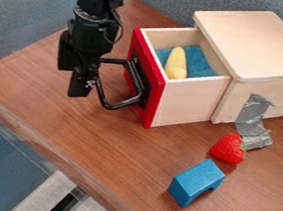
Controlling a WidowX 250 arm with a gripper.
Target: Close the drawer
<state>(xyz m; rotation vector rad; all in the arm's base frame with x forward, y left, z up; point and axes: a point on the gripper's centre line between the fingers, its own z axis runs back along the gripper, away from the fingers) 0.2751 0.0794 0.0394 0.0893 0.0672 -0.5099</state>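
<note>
The black gripper (82,70) hangs over the left part of the wooden surface, just left of the drawer's black handle (112,105). It overlaps the handle's outer side in this view; whether they touch, I cannot tell. The drawer (189,101) stands partly pulled out of the light wooden box (259,45), its red front (159,101) facing left toward the gripper. Inside the drawer, a yellow elongated object (176,64) lies on blue cloth (199,62).
A red strawberry (228,148) lies in front of the box, with a blue arch-shaped block (196,181) nearer the camera. Grey tape (253,118) runs from the box's side onto the table (115,161). The table's front edge crosses the lower left.
</note>
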